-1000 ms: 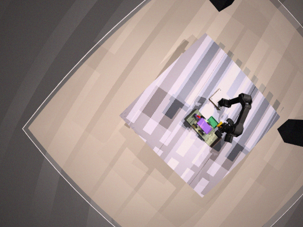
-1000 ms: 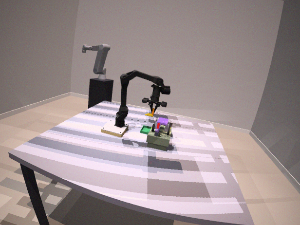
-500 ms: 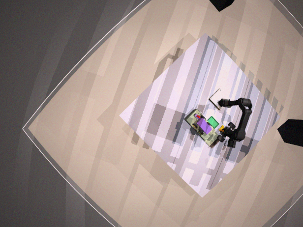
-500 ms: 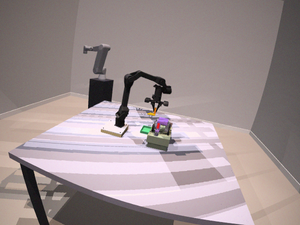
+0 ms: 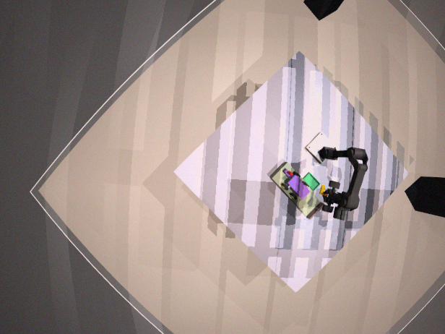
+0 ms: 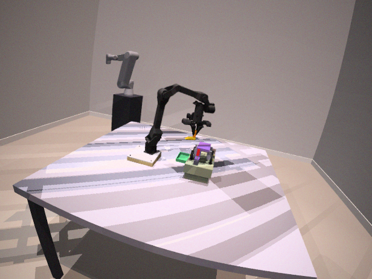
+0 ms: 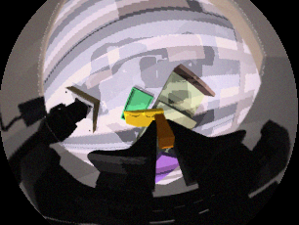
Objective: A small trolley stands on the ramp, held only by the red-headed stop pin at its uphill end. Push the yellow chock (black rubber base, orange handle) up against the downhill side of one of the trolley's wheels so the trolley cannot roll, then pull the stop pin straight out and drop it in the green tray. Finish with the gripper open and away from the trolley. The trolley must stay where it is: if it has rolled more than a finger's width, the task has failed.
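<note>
My gripper [image 5: 326,195] [image 6: 195,134] [image 7: 160,122] is shut on the orange handle of the yellow chock [image 5: 322,189] [image 6: 190,138] [image 7: 143,117]. It holds the chock in the air, beside the ramp's brown-ended lower part in the top view. The purple trolley [image 5: 298,186] [image 6: 204,147] [image 7: 166,167] stands on the pale green ramp [image 5: 310,207] [image 6: 199,171] [image 7: 182,93]. The red-headed stop pin [image 5: 290,173] [image 6: 198,152] is at the trolley's uphill end. The green tray [image 5: 310,181] [image 6: 182,157] [image 7: 139,101] lies beside the ramp, with nothing visible in it. Fingers hide part of the trolley in the wrist view.
A brown end block [image 5: 316,210] [image 7: 195,79] stands across the ramp's lower end. The arm's pale base plate [image 5: 313,147] [image 6: 142,158] stands on the table near the tray. Another grey arm [image 6: 127,70] stands on a black pedestal behind the table.
</note>
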You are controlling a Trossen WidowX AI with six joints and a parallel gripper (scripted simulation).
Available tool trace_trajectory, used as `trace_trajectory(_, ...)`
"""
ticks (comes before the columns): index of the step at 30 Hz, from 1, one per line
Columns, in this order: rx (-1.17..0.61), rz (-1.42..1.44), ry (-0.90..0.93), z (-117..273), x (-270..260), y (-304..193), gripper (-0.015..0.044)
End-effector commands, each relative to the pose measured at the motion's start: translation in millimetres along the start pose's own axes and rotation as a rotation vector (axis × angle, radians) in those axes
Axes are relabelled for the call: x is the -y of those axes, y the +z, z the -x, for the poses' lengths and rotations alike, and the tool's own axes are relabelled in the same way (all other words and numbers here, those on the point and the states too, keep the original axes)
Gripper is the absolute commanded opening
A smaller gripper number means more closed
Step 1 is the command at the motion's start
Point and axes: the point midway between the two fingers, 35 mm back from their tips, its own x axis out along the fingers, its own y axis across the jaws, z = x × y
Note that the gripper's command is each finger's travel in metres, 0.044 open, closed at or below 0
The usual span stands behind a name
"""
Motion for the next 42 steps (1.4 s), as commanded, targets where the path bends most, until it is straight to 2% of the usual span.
trace_trajectory(1,-0.012,0.164,0.010,-0.4,0.6,0.2,0.0000)
trace_trajectory(24,-0.046,0.994,0.064,-0.5,1.6,2.4,0.0000)
trace_trajectory(42,-0.048,1.018,0.064,-5.2,23.9,-9.1,0.0000)
